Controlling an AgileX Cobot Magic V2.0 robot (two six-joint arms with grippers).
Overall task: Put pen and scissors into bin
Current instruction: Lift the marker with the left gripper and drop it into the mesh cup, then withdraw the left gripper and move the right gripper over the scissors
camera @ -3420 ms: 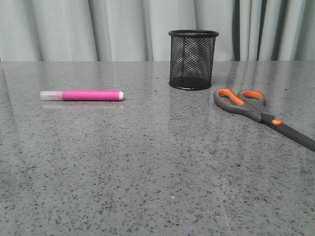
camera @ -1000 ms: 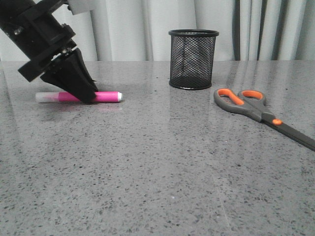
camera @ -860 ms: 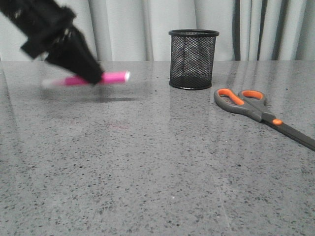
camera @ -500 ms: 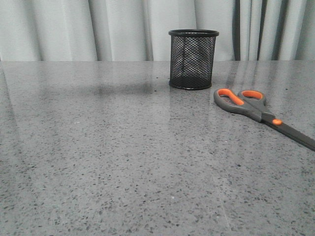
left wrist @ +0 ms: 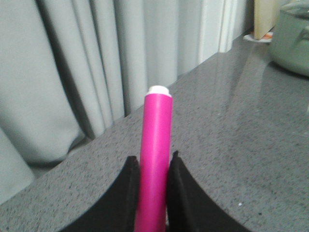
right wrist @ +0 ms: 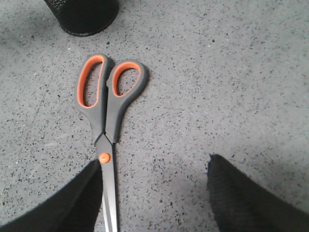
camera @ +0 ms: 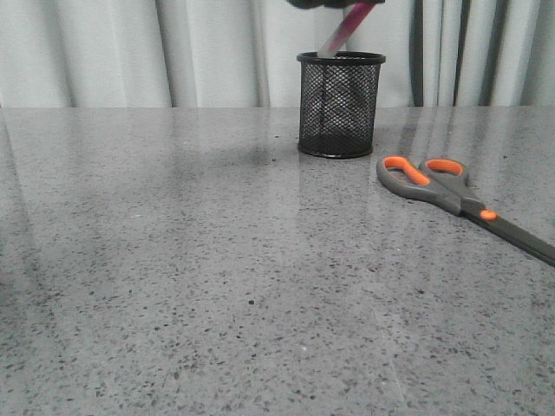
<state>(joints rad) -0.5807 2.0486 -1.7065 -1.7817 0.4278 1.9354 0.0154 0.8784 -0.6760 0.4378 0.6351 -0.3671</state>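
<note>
The pink pen [camera: 345, 28] hangs tilted over the black mesh bin [camera: 340, 104], with its whitish cap end down at the rim. My left gripper [camera: 347, 5] is at the top edge of the front view, shut on the pen. In the left wrist view the pen [left wrist: 155, 140] sits between the black fingers of that gripper [left wrist: 153, 162], white end tip away. The scissors [camera: 451, 195] lie flat on the table right of the bin. My right gripper [right wrist: 154, 162] is open low over the scissors [right wrist: 104, 111], its left finger beside the blades. The bin's base [right wrist: 84, 17] shows beyond the handles.
A grey speckled table [camera: 217, 286] runs back to pale curtains [camera: 130, 52]. In the left wrist view a green pot [left wrist: 292, 36] stands on the far counter. My right gripper is out of the front view.
My left gripper closed on the pen at the table's left, lifted it out of the front view, and now holds it over the bin. The scissors and bin have not moved.
</note>
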